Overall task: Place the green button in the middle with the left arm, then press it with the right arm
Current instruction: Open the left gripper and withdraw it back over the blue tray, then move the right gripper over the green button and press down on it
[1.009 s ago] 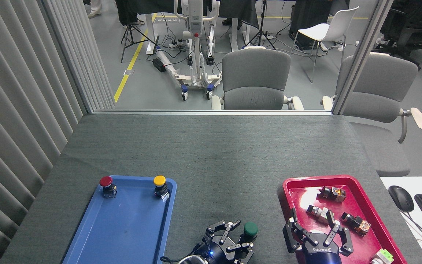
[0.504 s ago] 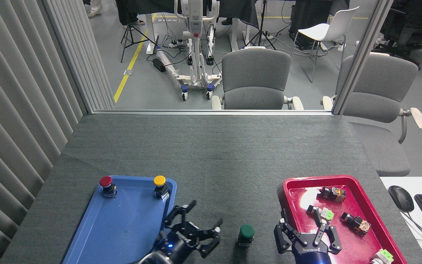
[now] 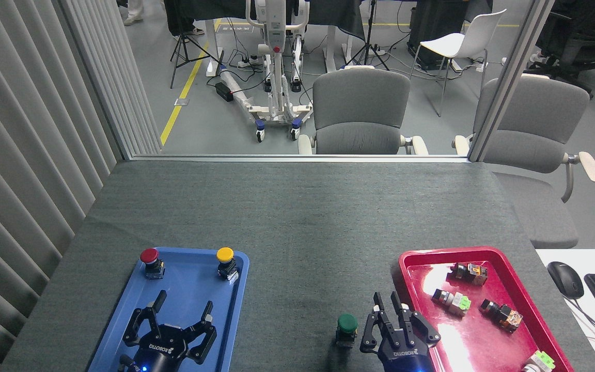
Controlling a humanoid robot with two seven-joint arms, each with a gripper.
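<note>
The black multi-finger left gripper [image 3: 179, 321] hangs over the blue plastic tray [image 3: 122, 320], fingers spread wide and empty. The black multi-finger right gripper [image 3: 396, 323], fingers drawn close and holding nothing, points forward just beside the dark-green mushroom-capped button [image 3: 347, 329], which stands upright on the grey fabric tabletop [image 3: 297, 217].

Green button [image 3: 347, 324] stands on grey tabletop [image 3: 297, 222], right tool [image 3: 393, 324] just beside.

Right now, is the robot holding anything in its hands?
No, nothing is held. The green button stands alone on the table between the trays. The left gripper is open over the blue tray; the right gripper is beside the button.
</note>
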